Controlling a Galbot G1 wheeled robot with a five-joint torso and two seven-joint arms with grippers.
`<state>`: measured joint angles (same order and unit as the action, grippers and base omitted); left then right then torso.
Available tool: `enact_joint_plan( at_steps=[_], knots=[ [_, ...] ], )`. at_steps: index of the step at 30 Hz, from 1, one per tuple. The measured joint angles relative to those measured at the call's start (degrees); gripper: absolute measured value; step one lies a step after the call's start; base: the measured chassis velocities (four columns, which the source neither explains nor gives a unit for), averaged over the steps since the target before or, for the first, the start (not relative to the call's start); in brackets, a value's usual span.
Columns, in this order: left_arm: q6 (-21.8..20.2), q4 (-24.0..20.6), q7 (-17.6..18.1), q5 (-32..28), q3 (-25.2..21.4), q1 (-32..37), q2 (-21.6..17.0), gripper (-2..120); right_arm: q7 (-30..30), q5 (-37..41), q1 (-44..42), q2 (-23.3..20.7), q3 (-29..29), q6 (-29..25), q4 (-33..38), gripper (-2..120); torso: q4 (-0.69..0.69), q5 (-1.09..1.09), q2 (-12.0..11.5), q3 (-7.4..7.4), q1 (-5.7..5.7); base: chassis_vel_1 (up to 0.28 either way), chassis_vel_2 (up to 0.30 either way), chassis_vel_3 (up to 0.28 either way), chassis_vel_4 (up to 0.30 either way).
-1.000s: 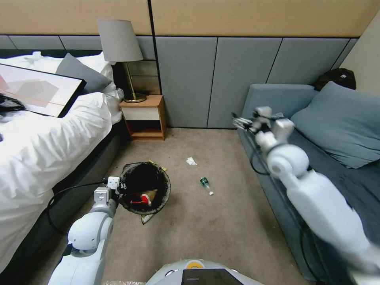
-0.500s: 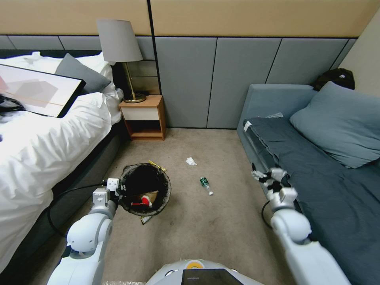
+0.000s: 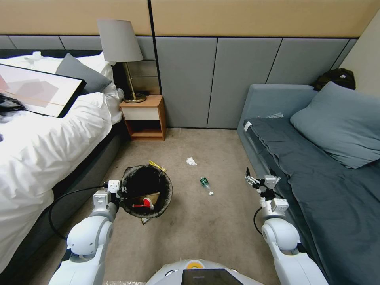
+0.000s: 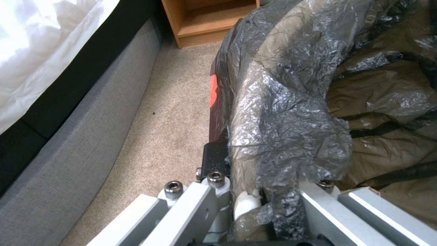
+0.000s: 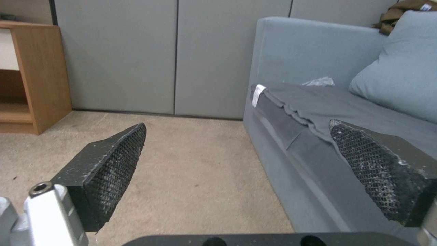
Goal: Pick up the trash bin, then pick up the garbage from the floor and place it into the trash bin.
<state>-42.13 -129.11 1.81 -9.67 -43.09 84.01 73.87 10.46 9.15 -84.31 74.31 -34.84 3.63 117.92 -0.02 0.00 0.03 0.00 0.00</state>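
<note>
Trash bin (image 3: 146,191) rim clamped in left hand (image 3: 117,189); right hand (image 3: 253,181) spread apart, empty, beside sofa (image 3: 316,174).

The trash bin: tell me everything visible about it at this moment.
The trash bin is small and round, lined with a crinkled black plastic bag folded over its rim. It sits upright over the carpet beside the bed, mouth open to the head camera. Inside lie a red-and-white wrapper and brown paper. The left gripper has its jaws clamped on the bagged rim at the side nearest the bed. A gold wrapper pokes out behind it.
</note>
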Motion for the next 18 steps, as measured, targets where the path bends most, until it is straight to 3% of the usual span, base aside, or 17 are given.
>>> enact_joint_plan(
  at_steps=[18],
  knots=[
    [0.0, -0.1, -0.1, 0.2, 0.3, 0.1, -0.6, 0, -0.3, 0.3, 1.3, -0.4, 0.9, 0.6, -1.3, 100, 0.00, 0.00, 0.0, 0.00, 0.00, -0.003, 0.002, 0.003, -0.002]
  ],
)
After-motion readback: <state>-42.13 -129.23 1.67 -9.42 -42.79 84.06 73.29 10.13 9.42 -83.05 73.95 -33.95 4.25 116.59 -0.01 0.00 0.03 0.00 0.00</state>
